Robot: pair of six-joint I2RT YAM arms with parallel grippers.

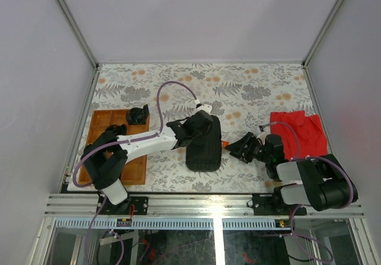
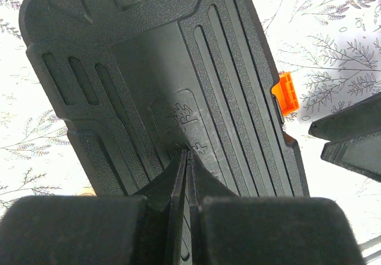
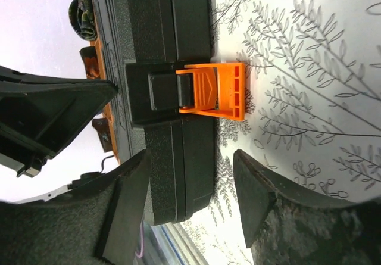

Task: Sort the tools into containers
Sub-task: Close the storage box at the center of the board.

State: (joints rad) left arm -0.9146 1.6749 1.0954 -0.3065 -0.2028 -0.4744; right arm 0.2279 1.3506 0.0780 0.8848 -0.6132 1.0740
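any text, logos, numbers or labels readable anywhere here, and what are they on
No readable text in any view.
Embossed mark on the lid of the black tool case, left wrist view: too faint to read.
Orange latch, right wrist view: moulded ridges only, no letters.
Floral table cover, red cloth, wooden tray: no writing visible.

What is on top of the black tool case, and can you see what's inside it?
The left gripper, shut, sits tip-down on the ribbed lid of the tool case. The lid is down, so whatever is inside is hidden.
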